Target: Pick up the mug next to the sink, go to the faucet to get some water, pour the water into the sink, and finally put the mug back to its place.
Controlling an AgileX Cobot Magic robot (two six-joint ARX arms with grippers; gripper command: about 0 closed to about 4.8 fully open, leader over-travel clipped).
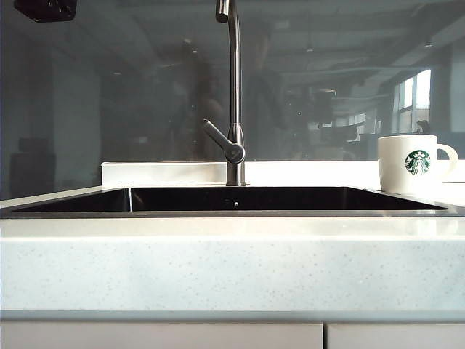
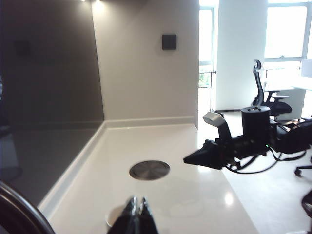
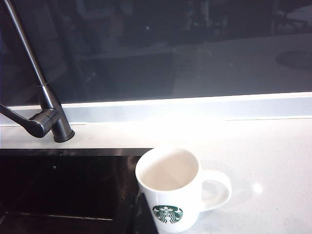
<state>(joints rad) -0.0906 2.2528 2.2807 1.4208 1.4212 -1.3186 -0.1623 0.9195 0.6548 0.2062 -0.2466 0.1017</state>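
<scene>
The white mug [image 1: 408, 163] with the green logo stands upright on the counter just right of the sink [image 1: 232, 212], its handle turned away from the basin. Seen from above, the mug [image 3: 170, 187] is empty. The steel faucet [image 1: 234, 94] rises behind the sink's middle, and no water runs from it. My right gripper [image 3: 146, 222] shows only as a dark shut tip beside the mug on its sink side, apart from it. My left gripper [image 2: 136, 207] is nearly shut, high above the counter. The exterior view shows only a dark part of my left gripper, at the top left.
The faucet's lever [image 1: 218, 138] angles to the left. A round steel disc [image 2: 149, 169] is set in the counter beyond the mug. The right arm [image 2: 234, 146] reaches in level above the counter's front edge. A glossy dark backsplash [image 3: 161, 53] runs behind everything.
</scene>
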